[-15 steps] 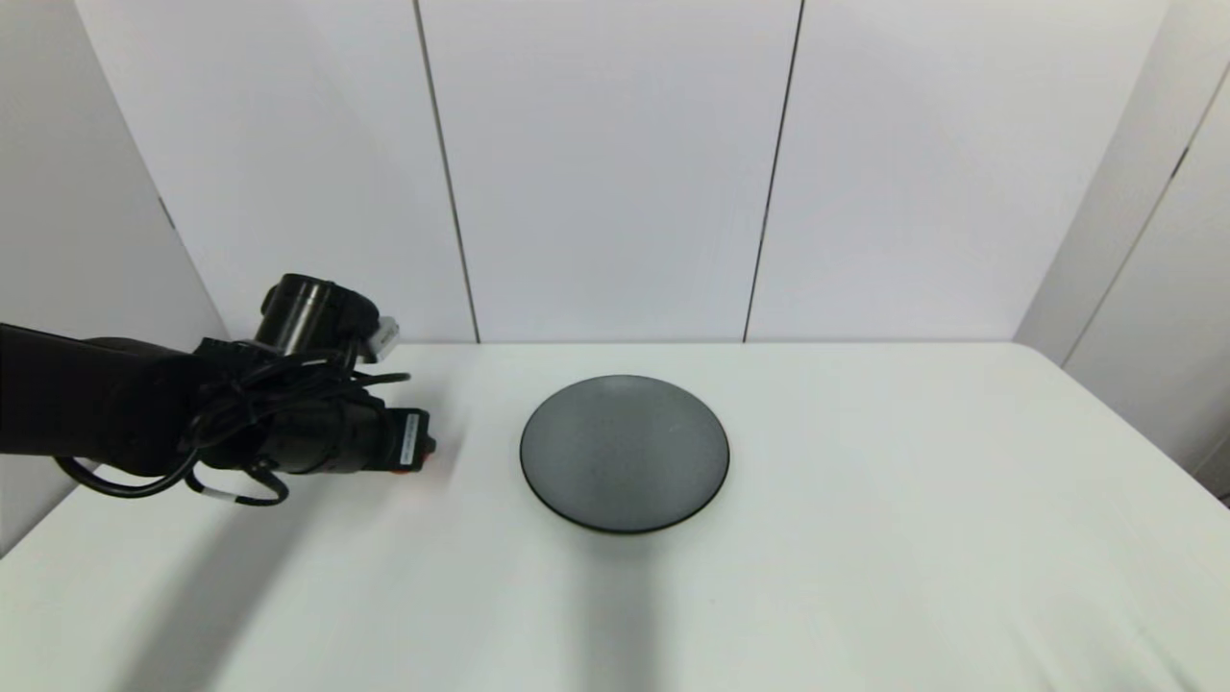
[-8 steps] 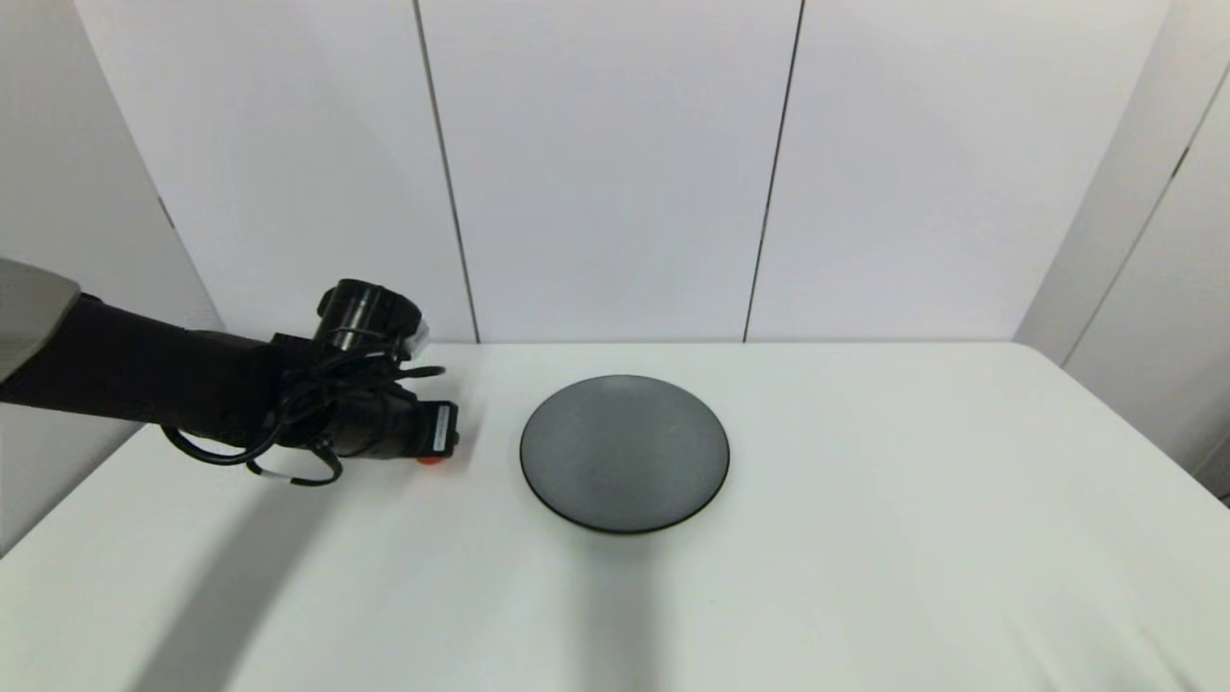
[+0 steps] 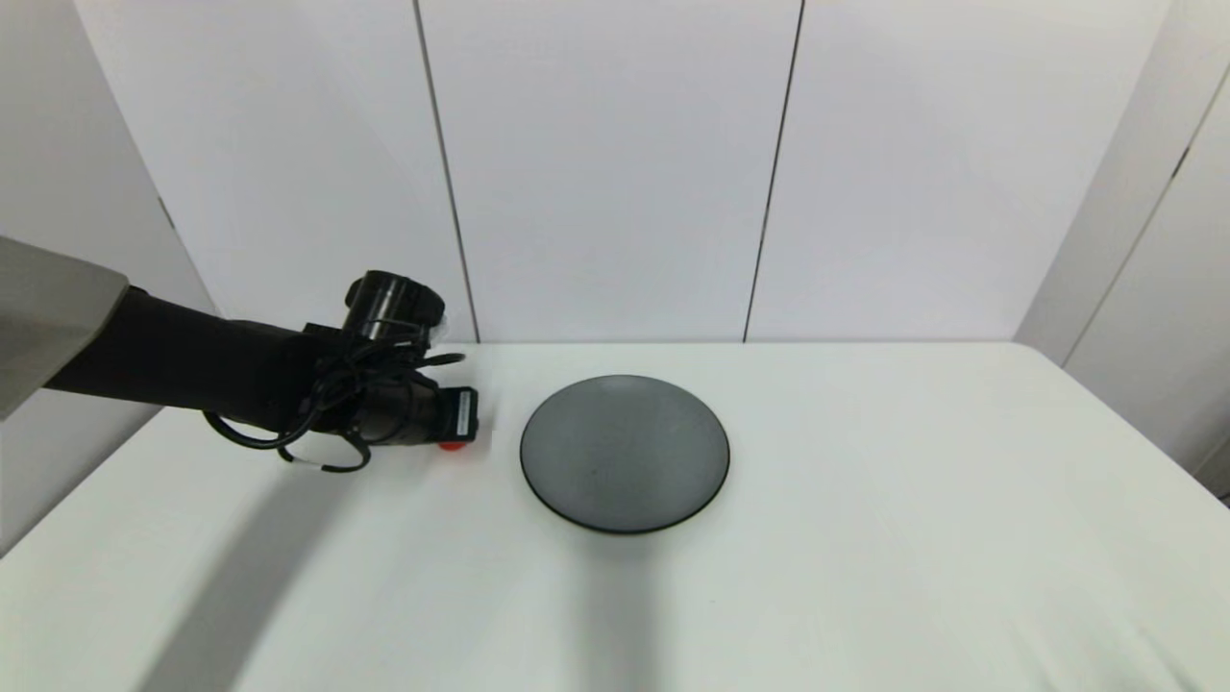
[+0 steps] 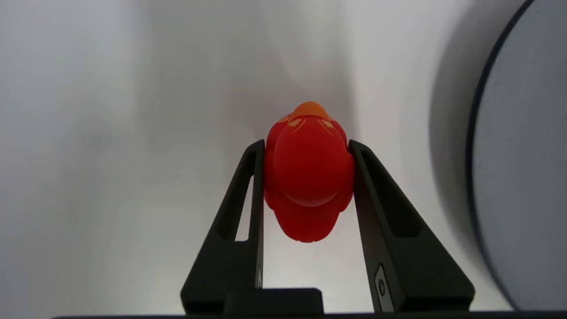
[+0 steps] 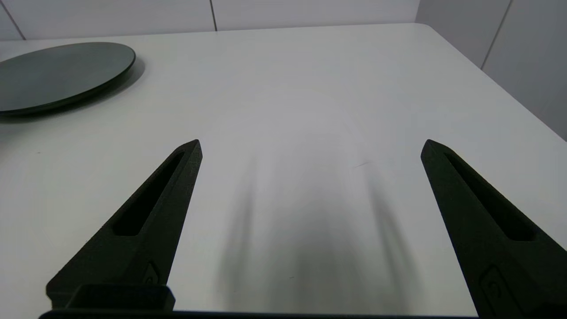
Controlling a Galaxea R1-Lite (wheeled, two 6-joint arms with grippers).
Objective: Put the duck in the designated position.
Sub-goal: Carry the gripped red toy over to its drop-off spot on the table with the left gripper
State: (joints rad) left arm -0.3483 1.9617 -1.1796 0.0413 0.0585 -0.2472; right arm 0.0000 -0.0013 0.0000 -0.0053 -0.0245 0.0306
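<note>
Left claw (image 4: 308, 146): clamped on the tiny glossy red toy duck (image 4: 308, 177), above the white desk (image 3: 865, 538).
Round dark grey plate (image 3: 625, 452): just beside, toward the right arm.
Right claw (image 5: 310, 146): parked, fingers spread, empty.

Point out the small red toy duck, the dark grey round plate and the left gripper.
small glossy red toy duck (image 4: 308, 177), left wrist view, on its back
dark grey round plate (image 3: 625, 452), head view, on its bare centre
left gripper (image 4: 305, 148), left wrist view, between fingertips

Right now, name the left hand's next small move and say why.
Probably lower the duck onto bare table and open. The left hand grips it beside the plate, not over it, and is still a little above the table.
</note>
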